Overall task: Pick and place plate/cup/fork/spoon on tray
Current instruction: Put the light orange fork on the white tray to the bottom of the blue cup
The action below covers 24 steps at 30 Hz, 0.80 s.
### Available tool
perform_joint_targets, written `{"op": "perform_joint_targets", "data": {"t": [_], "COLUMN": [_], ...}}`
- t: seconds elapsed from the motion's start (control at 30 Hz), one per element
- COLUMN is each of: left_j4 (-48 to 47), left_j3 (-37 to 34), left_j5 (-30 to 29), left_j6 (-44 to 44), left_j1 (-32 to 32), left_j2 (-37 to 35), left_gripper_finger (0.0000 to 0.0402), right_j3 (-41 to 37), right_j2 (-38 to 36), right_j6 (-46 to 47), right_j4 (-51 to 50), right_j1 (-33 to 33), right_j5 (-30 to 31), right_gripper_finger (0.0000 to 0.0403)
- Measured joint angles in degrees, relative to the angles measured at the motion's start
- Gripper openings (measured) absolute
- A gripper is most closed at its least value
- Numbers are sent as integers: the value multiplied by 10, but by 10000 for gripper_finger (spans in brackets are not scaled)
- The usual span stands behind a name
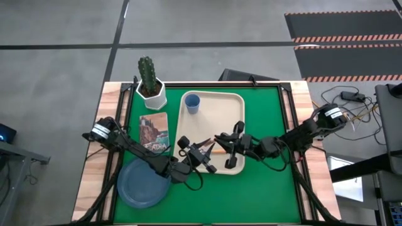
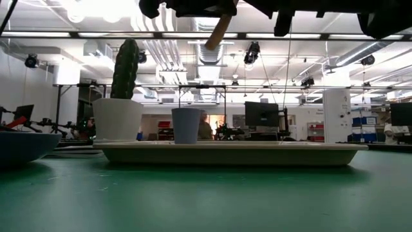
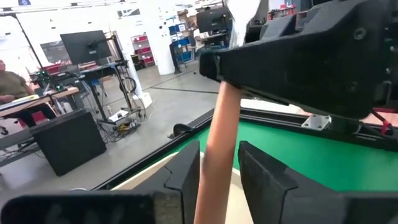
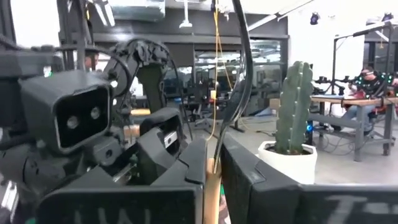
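An orange-handled utensil (image 1: 211,149) is held above the beige tray (image 1: 217,119) between both grippers; I cannot tell whether it is the fork or the spoon. My left gripper (image 1: 205,155) is opening around it and my right gripper (image 1: 222,145) is shut on it over the tray's near part. The low view shows the handle (image 2: 218,32) tilted, high above the tray (image 2: 232,153). The blue cup (image 1: 192,102) stands upright on the tray's far left corner. The dusty-blue plate (image 1: 143,182) lies flat on the green mat at the near left. My left gripper has the orange handle (image 3: 214,163) loosely between its two fingers, which lie across it. The handle runs on up from the fingers into the right gripper and is clear of the tray. My right gripper pinches the same handle (image 4: 213,182) between its two fingers, farther along, toward the silvery end (image 3: 242,11). The fingers come from the table's right side and lie across the handle.
A white pot with a green cactus (image 1: 151,85) stands at the far left, and a book (image 1: 154,132) lies between it and the plate. Both arms reach in across the table's near half. The mat to the right of the tray is bare.
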Motion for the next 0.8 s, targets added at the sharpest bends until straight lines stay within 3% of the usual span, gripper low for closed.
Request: {"op": "perform_joint_targets", "data": {"t": [0.23,0.43,0.6,0.8], "left_j4": [0,0,-5,-5], "left_j3": [-1,2,-2,-2], "left_j5": [8,88,150,205], "left_j6": [4,5,16,48], "left_j1": [-7,-8,-11,-15], "left_j2": [0,-3,-20,-52], "left_gripper_finger": [94,105,138,183], "right_j3": [0,0,29,104], "right_j2": [-63,-146,-229,-272], "right_j6": [10,22,58,139], "right_j4": [-129,-315,-590,-923], "right_j1": [0,0,-4,-7], "right_j5": [0,0,-9,-113], "right_gripper_finger": [15,14,14,13]}}
